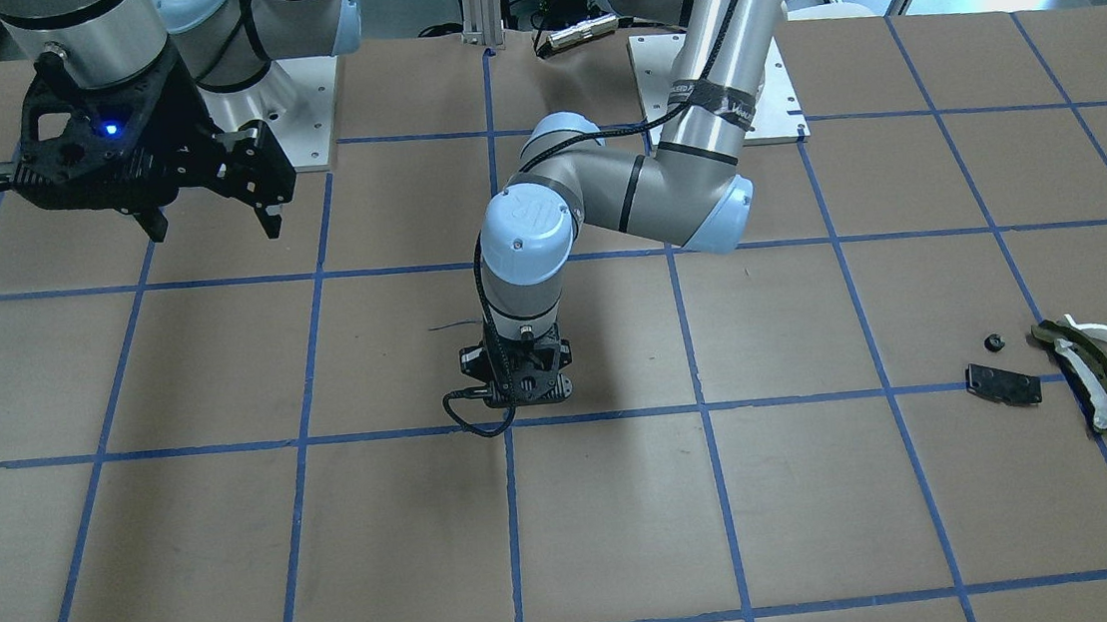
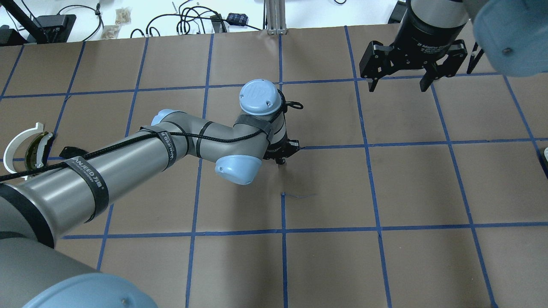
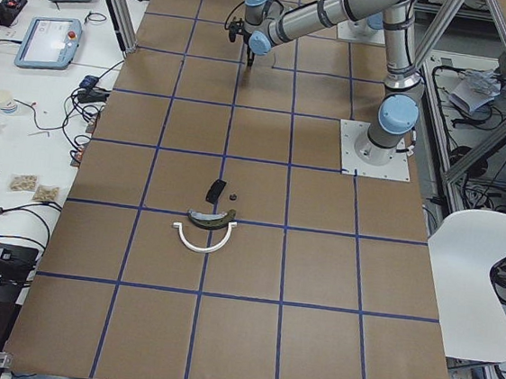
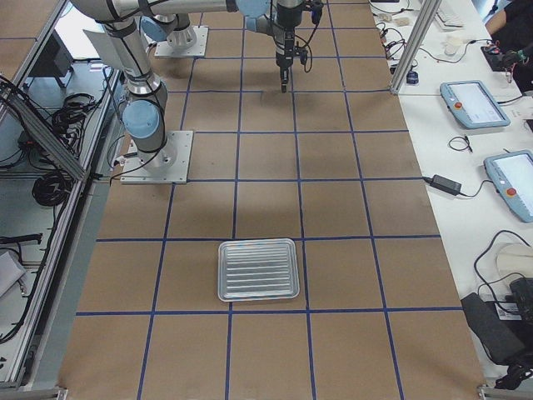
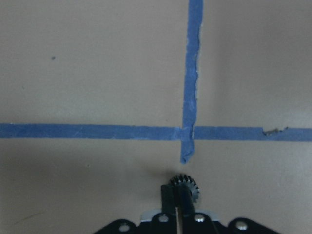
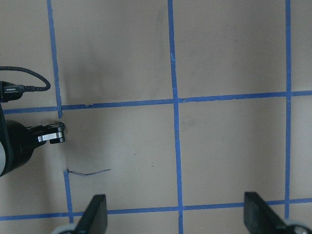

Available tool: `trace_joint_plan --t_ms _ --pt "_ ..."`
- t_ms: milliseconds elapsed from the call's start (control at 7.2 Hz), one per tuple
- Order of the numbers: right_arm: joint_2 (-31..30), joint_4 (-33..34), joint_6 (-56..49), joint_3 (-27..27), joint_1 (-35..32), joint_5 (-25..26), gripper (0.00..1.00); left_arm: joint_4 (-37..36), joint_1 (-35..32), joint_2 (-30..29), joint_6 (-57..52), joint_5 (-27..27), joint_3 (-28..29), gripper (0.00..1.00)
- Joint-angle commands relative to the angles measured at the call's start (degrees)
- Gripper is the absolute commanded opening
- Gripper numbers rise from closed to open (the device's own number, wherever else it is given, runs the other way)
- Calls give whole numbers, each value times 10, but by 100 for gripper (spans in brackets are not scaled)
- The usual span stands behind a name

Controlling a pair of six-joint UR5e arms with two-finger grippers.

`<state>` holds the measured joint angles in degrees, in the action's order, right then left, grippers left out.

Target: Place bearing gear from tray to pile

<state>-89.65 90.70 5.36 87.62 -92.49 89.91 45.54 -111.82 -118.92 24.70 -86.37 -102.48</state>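
Tabletop: only wrist view shows left pincer clamping gear; right pincer agape.

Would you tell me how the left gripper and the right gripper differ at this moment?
The left gripper is shut on a small gear; the right gripper is open and holds nothing. The left gripper sits low over the middle of the table, fingers pointing down; the right gripper hangs higher, off to one side. Both are black two-finger grippers.
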Motion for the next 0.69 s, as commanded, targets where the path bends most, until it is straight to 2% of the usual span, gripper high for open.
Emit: trace_joint_plan --t_ms 0,139,556 --pt "0 0 0 0 -1 0 100 5 3 3 0 7 8 51" --pt "0 0 0 0 0 0 100 5 3 0 0 8 9 95" --pt "0 0 0 0 0 0 100 4 1 -15 6 13 8 96"
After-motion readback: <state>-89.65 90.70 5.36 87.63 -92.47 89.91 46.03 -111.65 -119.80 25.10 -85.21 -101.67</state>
